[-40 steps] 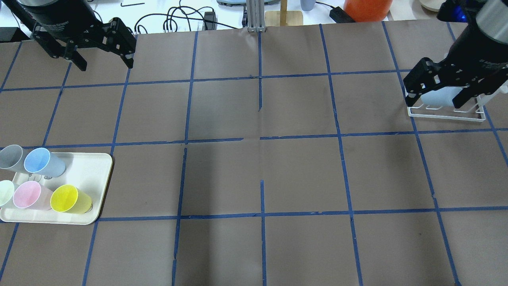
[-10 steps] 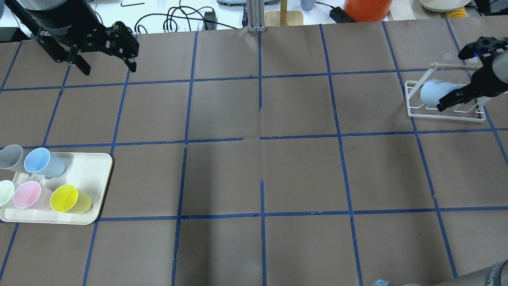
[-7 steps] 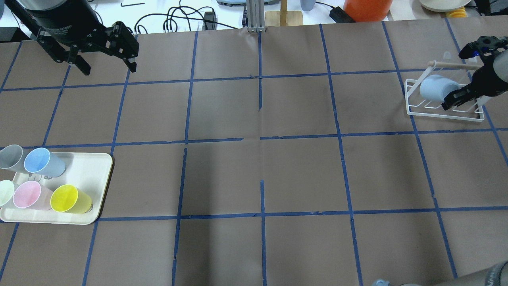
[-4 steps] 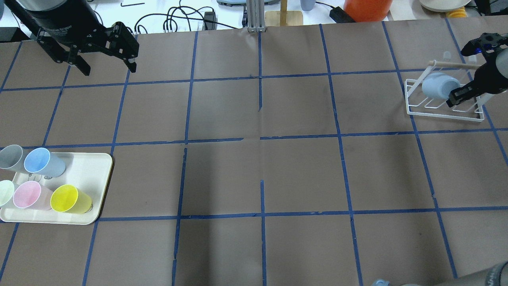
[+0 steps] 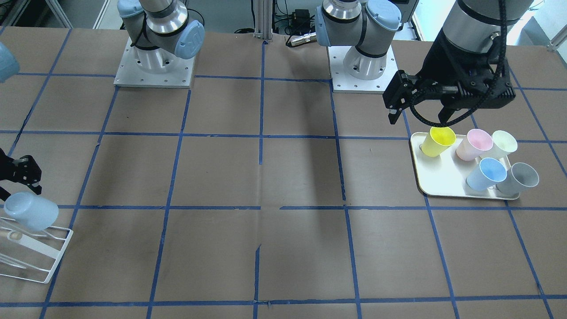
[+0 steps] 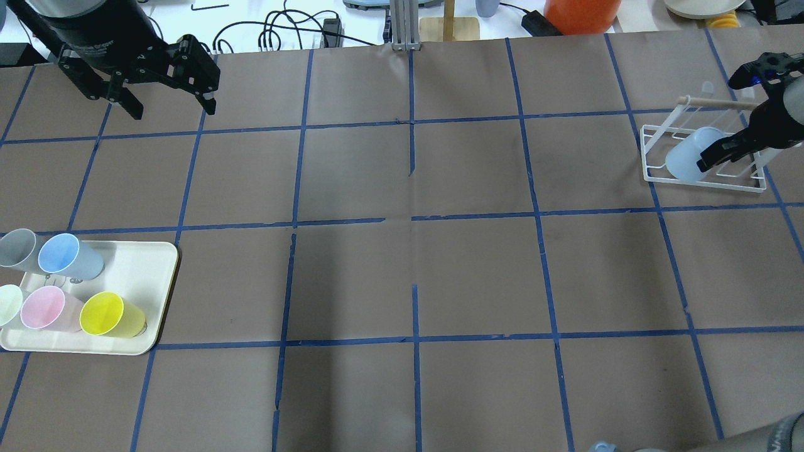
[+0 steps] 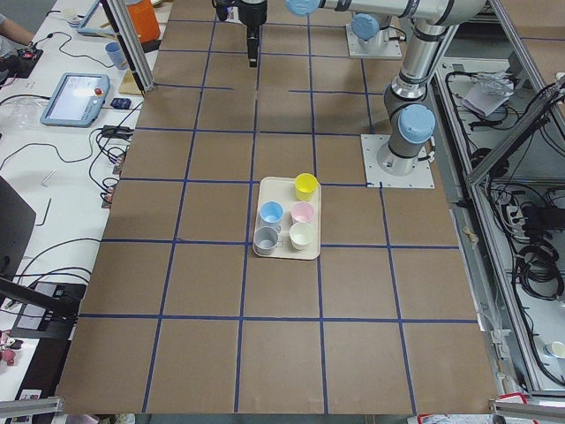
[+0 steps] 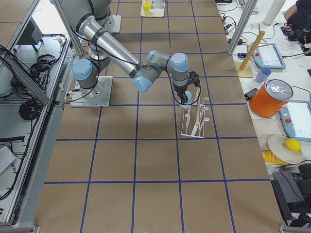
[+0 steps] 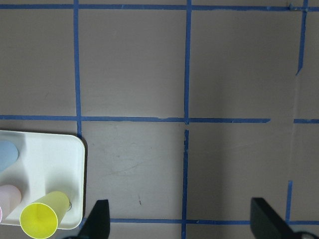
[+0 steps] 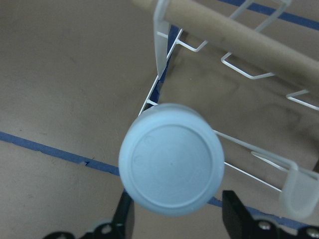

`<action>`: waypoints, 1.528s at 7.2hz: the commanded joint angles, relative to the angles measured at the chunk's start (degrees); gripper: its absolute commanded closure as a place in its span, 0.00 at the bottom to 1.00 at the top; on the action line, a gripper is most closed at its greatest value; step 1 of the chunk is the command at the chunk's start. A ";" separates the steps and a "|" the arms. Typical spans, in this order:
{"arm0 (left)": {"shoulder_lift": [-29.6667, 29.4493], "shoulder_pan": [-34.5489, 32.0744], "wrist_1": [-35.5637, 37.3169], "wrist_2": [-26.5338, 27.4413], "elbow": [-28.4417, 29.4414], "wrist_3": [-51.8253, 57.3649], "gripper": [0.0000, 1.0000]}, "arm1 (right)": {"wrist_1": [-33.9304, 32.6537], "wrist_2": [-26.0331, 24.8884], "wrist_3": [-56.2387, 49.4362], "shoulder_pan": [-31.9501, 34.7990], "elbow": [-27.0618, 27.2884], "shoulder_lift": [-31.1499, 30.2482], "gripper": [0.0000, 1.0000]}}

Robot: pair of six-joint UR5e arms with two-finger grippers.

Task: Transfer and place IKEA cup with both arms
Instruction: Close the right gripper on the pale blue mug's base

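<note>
IKEA cup [image 6: 684, 164] at wire rack [image 10: 239, 37].
Right gripper [image 6: 716, 152] straddles it, I can't tell if clamped; left gripper [image 6: 173, 110] hangs spread.

Pale blue IKEA cup [image 6: 681, 164]; white wire rack [image 6: 706, 185]; brown table [image 6: 477, 276], blue tape grid [image 6: 352, 221]; cream tray [image 6: 147, 263]; yellow cup [image 6: 110, 314], pink cup [image 6: 47, 309], blue cup [image 6: 66, 256], grey cup [image 6: 17, 248], possibly pale-green cup [image 6: 7, 304].
</note>
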 commanded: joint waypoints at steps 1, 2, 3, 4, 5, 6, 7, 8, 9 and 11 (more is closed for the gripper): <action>0.00 0.00 0.00 0.00 0.05 0.00 0.00 | 0.06 0.09 0.00 0.00 -0.05 0.29 0.00; 0.00 0.00 0.00 0.00 0.05 0.00 0.00 | 0.06 1.22 0.09 0.18 -0.05 0.29 0.00; 0.00 0.00 0.00 0.00 0.05 0.00 0.00 | -0.11 2.28 0.79 1.14 -0.14 0.46 0.00; 0.00 0.00 0.00 0.00 0.05 0.00 0.00 | -0.38 2.29 1.75 1.49 -0.14 0.46 0.00; 0.00 0.00 0.00 0.00 0.05 0.00 0.00 | -0.64 2.38 1.76 1.50 -0.14 0.46 0.00; 0.09 0.00 0.00 0.00 0.05 0.00 0.00 | -0.99 2.29 1.85 1.50 -0.23 0.55 0.00; 0.00 0.00 0.00 0.00 0.05 0.00 0.00 | -1.17 2.38 2.20 1.50 -0.58 0.55 0.00; 0.09 0.00 0.00 0.00 0.05 0.00 0.00 | -1.08 2.29 2.55 1.50 -1.89 1.16 0.00; 0.00 0.00 0.00 0.00 0.05 0.00 0.00 | -0.99 2.38 2.64 1.50 -2.86 1.86 0.00; 0.00 0.00 0.00 0.00 0.05 0.00 0.00 | -0.91 2.46 4.74 1.85 -3.13 2.75 0.00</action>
